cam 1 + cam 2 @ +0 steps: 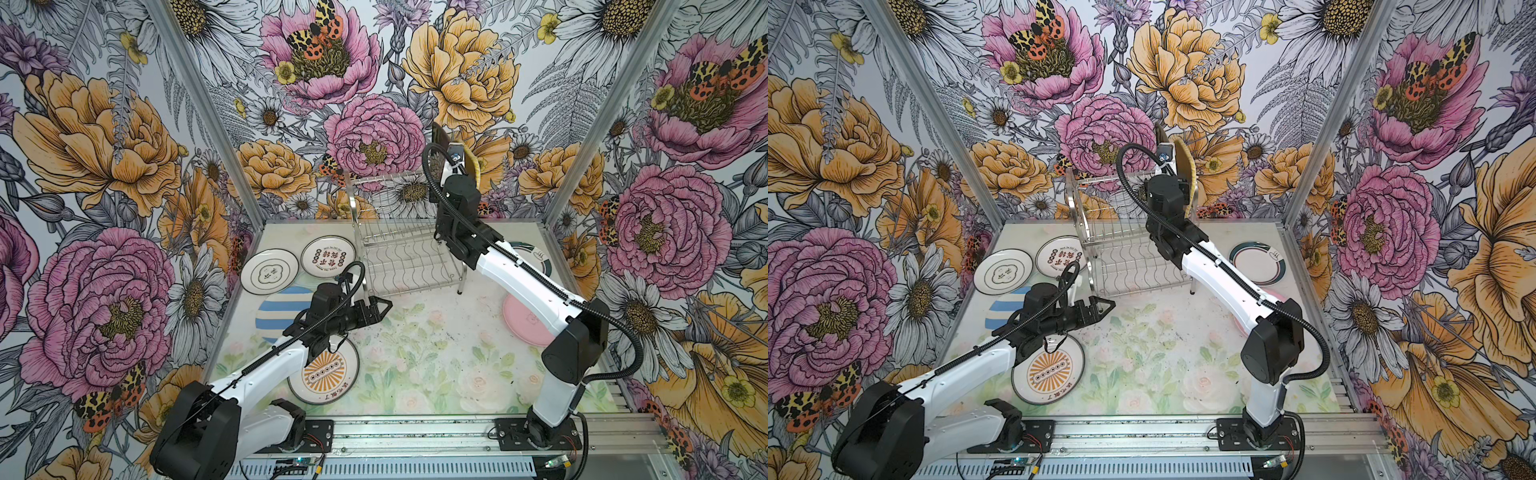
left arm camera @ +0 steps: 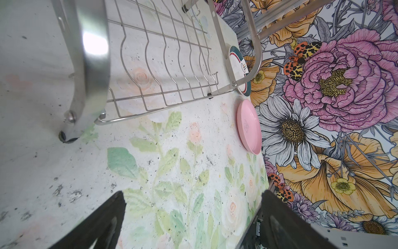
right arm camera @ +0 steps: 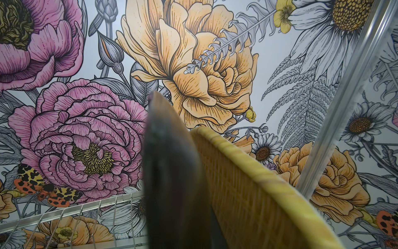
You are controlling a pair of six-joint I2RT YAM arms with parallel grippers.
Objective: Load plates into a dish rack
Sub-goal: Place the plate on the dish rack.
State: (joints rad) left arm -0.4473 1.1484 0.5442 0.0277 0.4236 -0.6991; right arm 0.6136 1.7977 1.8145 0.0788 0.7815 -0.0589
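Note:
The chrome dish rack (image 1: 354, 208) stands at the back of the table. My right gripper (image 1: 449, 148) is raised over the rack's top tier, shut on the black plate (image 3: 170, 172), which it holds on edge. Close beside it stands the yellow woven plate (image 3: 247, 183), also on edge; its foot is hidden. My left gripper (image 2: 193, 194) hangs open and empty above the table by the rack's front left leg. Flat on the table lie two white plates with characters (image 1: 270, 271) (image 1: 328, 255), the blue-striped plate (image 1: 278, 313), the orange-sunburst plate (image 1: 324, 376), the pink plate (image 2: 248, 127) and the teal-rimmed plate (image 1: 1258, 262).
Flowered walls with aluminium corner posts (image 1: 199, 95) close in the table on three sides. A metal rail (image 1: 415, 432) carrying both arm bases runs along the front edge. My right arm (image 1: 519, 274) reaches over the pink plate.

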